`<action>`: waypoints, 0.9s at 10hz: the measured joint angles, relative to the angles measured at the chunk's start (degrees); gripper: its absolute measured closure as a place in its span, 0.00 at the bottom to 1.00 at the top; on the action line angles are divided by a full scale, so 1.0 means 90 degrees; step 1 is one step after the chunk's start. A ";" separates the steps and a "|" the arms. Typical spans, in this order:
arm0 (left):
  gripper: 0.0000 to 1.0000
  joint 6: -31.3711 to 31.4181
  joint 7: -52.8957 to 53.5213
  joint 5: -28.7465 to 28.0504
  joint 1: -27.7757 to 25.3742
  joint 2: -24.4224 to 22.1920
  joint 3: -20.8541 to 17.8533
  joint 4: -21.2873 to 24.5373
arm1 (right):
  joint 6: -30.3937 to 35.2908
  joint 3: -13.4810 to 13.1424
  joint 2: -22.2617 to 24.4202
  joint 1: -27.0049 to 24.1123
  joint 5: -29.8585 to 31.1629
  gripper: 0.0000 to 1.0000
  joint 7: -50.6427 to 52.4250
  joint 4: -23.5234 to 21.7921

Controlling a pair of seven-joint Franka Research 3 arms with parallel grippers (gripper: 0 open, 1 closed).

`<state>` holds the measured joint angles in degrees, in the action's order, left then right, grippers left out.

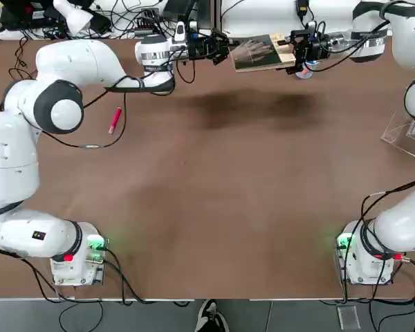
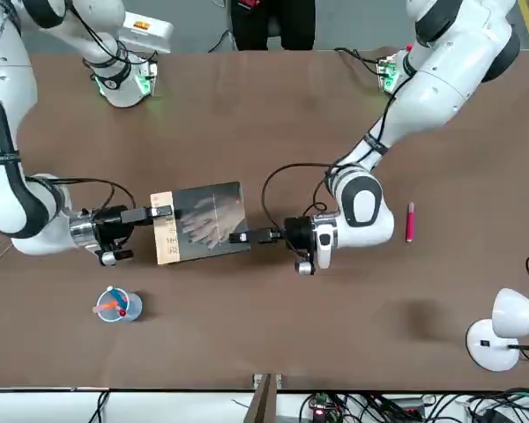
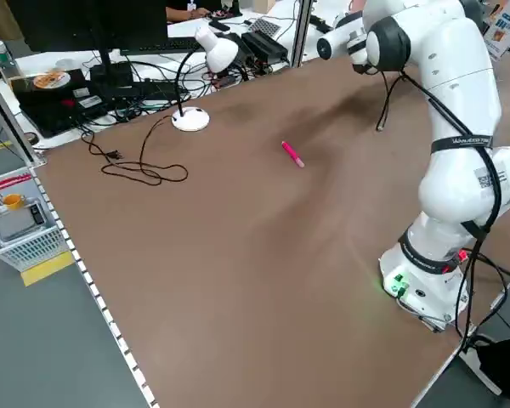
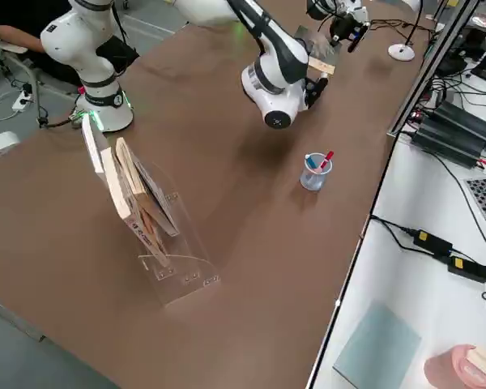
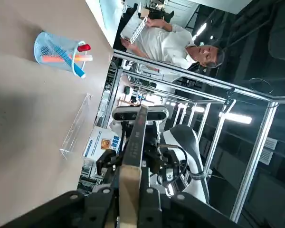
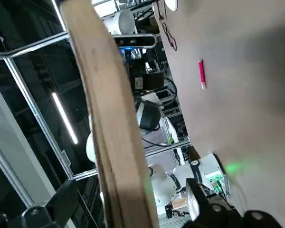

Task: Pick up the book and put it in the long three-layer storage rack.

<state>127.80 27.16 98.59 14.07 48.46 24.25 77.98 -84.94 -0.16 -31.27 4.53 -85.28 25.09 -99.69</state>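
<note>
Dark grey book (image 2: 210, 220) clamped by closed left gripper (image 2: 263, 236), its tan-strip edge flanked by wide-open, empty right gripper (image 2: 154, 214).

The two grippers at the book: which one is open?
The right gripper, at the tan strip of the book, its fingers apart; the left gripper is shut on the dark end.

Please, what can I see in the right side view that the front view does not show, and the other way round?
Only the right side view shows the books standing in the clear rack.

Only the front view shows the pink marker lying alone on the table.

Both show the cup of pens and the book between the two arms.
</note>
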 joint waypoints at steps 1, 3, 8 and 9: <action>0.98 0.0000 0.0000 0.0000 0.0001 0.0001 0.0000 0.0000 | -0.0004 0.0007 0.0043 0.0000 0.0001 0.00 0.0000 -0.0003; 0.98 0.0000 0.0000 0.0000 0.0003 0.0002 0.0000 0.0000 | -0.0050 -0.0004 0.0123 -0.0001 0.0012 0.00 0.0059 -0.0018; 0.98 0.0000 0.0000 0.0000 0.0004 0.0003 0.0000 -0.0001 | -0.0213 -0.0003 0.0146 0.0005 0.0023 0.00 0.0482 -0.0069; 0.98 0.0000 0.0000 0.0000 0.0004 0.0003 0.0000 -0.0001 | -0.0261 0.0006 0.0146 0.0008 0.0024 0.00 0.0486 -0.0082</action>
<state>127.80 27.16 98.59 14.11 48.49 24.25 77.97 -87.29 -0.10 -29.96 4.61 -85.06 29.47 -100.43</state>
